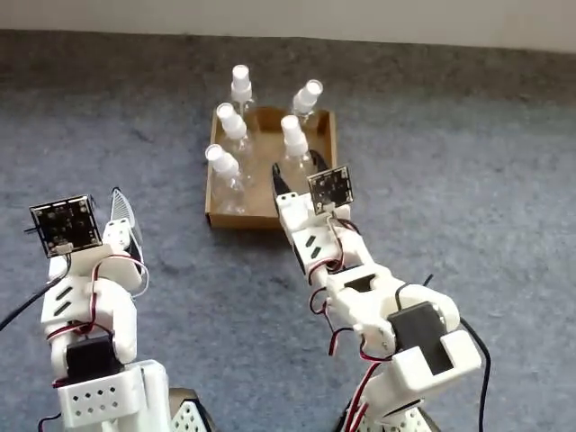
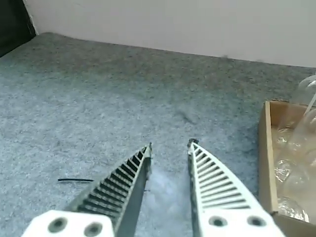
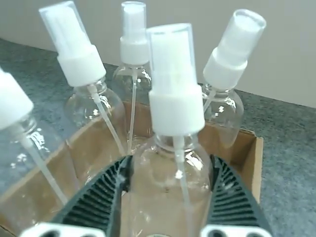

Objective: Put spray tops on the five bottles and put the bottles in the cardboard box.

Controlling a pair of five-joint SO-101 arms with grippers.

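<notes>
Capped bottle (image 3: 168,197) clamped by right gripper (image 3: 170,159) inside cardboard box (image 3: 247,148).
To be stood upright before release; left gripper (image 2: 169,145) slightly parted, empty.

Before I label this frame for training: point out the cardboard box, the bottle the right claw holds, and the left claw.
cardboard box (image 1: 243,219), high view, front wall.
held bottle (image 3: 165,197), right wrist view, clear body.
left claw (image 2: 170,144), left wrist view, midway between fingertips.

Clear bottles (image 3: 170,182), white spray tops (image 3: 173,84), brown box (image 1: 236,219), grey carpet (image 1: 468,153)
</notes>
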